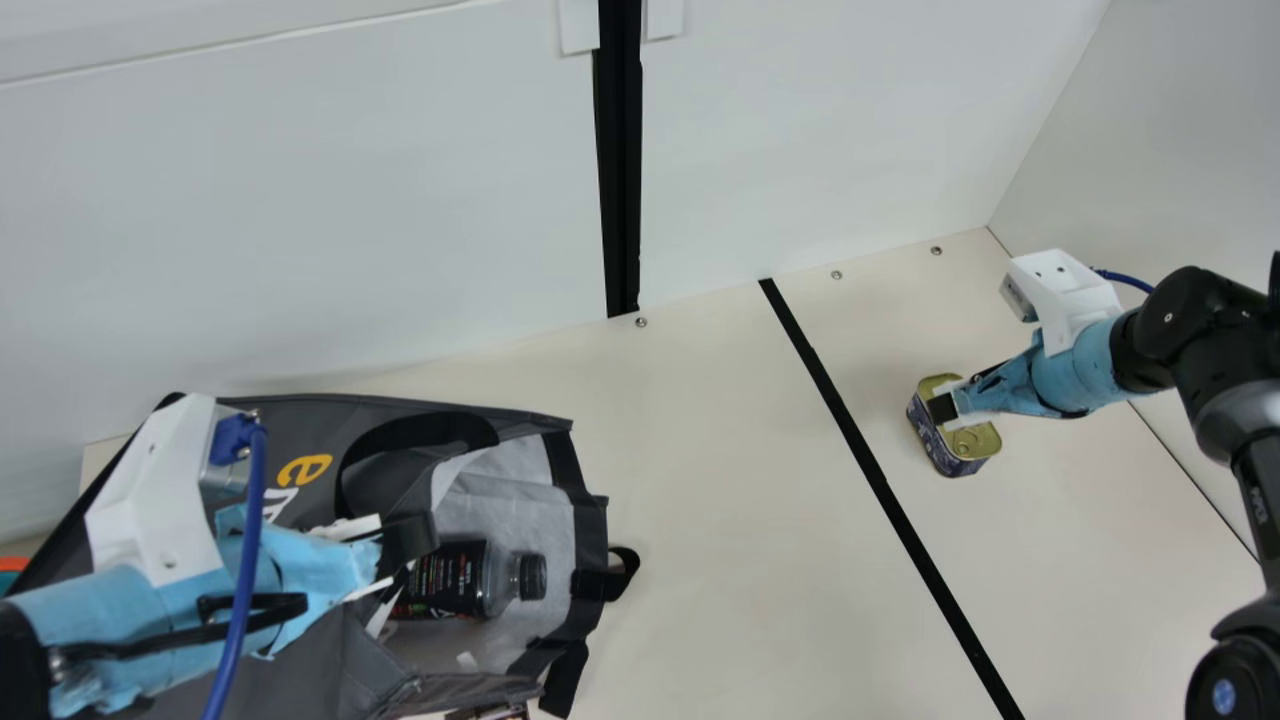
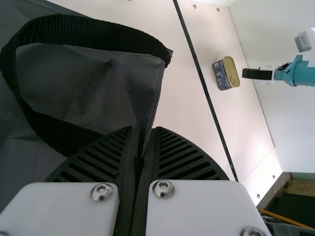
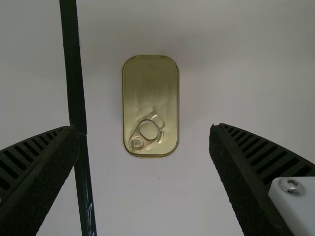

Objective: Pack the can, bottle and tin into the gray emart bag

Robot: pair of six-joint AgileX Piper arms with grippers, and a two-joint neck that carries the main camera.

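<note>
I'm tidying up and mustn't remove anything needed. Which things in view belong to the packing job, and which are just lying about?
For the packing:
gray bag, lying with its mouth open
bottle, inside the bag
tin, on the table

Apparently not for it:
black strip across the table
orange thing at the main view's left edge, too cut off to name

Cream table [image 1: 700,480], a black stripe [image 1: 880,479] running slantwise across it. Pale wall [image 1: 300,220] behind, upright black strip [image 1: 621,160] on it. Small round screws [image 1: 641,322] along table's back edge. Orange-and-teal item [image 1: 12,566], main view's left edge; unclear what.
</note>
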